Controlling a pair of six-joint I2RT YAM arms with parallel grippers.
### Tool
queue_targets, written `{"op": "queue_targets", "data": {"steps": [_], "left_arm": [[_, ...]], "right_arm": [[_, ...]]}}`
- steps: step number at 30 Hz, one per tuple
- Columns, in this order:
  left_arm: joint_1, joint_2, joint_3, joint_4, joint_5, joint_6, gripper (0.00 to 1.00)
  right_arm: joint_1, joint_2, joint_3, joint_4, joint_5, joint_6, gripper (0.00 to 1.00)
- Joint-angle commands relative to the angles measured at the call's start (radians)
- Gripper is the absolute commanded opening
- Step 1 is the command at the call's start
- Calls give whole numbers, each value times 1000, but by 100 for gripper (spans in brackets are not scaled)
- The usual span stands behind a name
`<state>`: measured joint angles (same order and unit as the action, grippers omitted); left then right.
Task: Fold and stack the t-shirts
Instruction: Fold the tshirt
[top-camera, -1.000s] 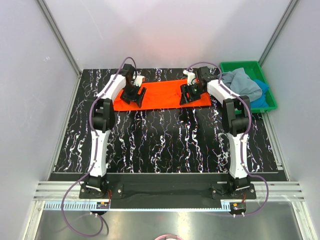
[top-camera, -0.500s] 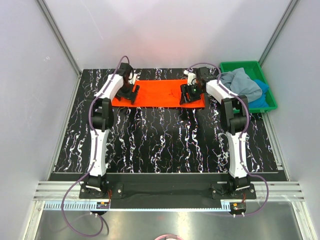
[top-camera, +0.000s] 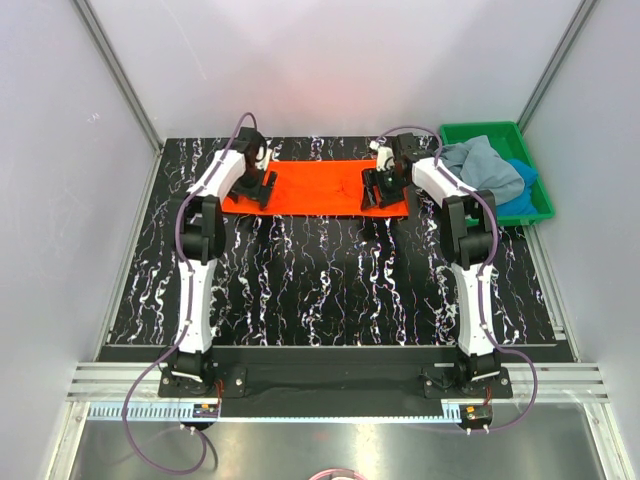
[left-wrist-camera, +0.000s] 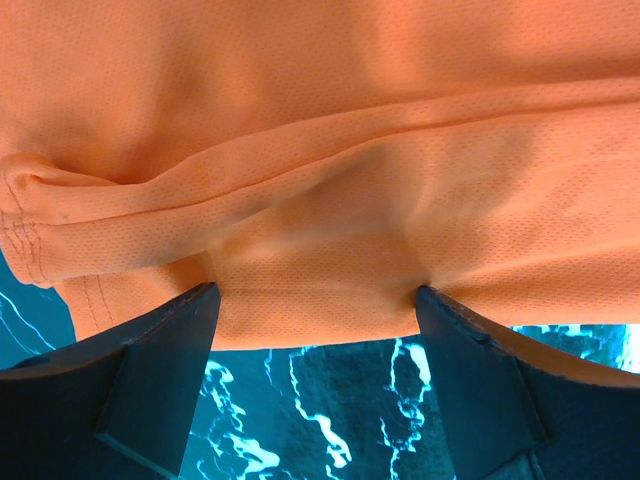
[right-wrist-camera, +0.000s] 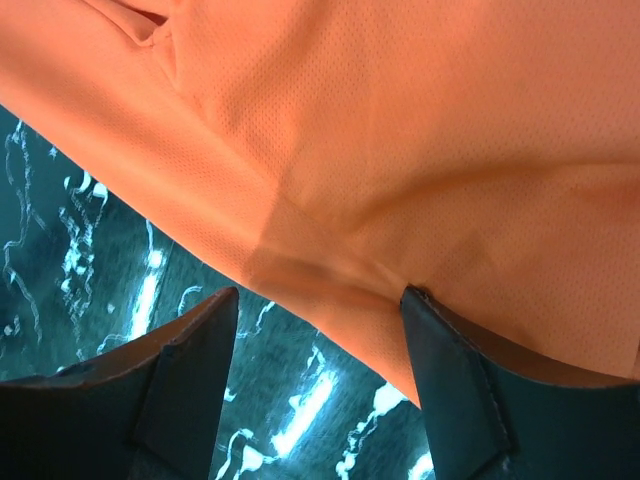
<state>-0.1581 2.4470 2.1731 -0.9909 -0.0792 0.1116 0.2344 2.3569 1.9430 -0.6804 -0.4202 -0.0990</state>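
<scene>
1. Folding the orange shirt (top-camera: 318, 187): it lies as a flat band at the counter's (top-camera: 320, 290) far side.
2. Left fingers (left-wrist-camera: 140, 370) and right fingers (right-wrist-camera: 180, 380) are spread wide, straddling its near hem and gripping nothing.
3. Next I'd pinch both ends evenly, then fold.

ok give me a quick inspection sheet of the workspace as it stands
surface: black marble-pattern table, flat
job's things: orange t-shirt lies as a long strip at the far side; grey-blue t-shirt crumpled over bright blue t-shirt in the green tray, far right
clutter: nothing seen
grippers: left gripper and right gripper both open, fingertips at the orange cloth's edge
cables: purple cables run along both arms
surroundings: white walls; metal rails at the near edge
</scene>
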Motion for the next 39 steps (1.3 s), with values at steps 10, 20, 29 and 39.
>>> {"op": "queue_targets", "data": {"steps": [10, 20, 29, 39], "left_arm": [[-18, -172, -294, -66, 51, -26, 86], [-106, -402, -634, -26, 73, -76, 85], [-187, -630, -724, -46, 58, -64, 88], [-137, -628, -599, -42, -5, 30, 99]], "right_arm": [[-35, -154, -216, -195, -3, 42, 74], [-61, -324, -401, -222, 35, 42, 75], [-64, -478, -432, -215, 99, -20, 73], [-75, -653, -415, -196, 44, 129, 77]]}}
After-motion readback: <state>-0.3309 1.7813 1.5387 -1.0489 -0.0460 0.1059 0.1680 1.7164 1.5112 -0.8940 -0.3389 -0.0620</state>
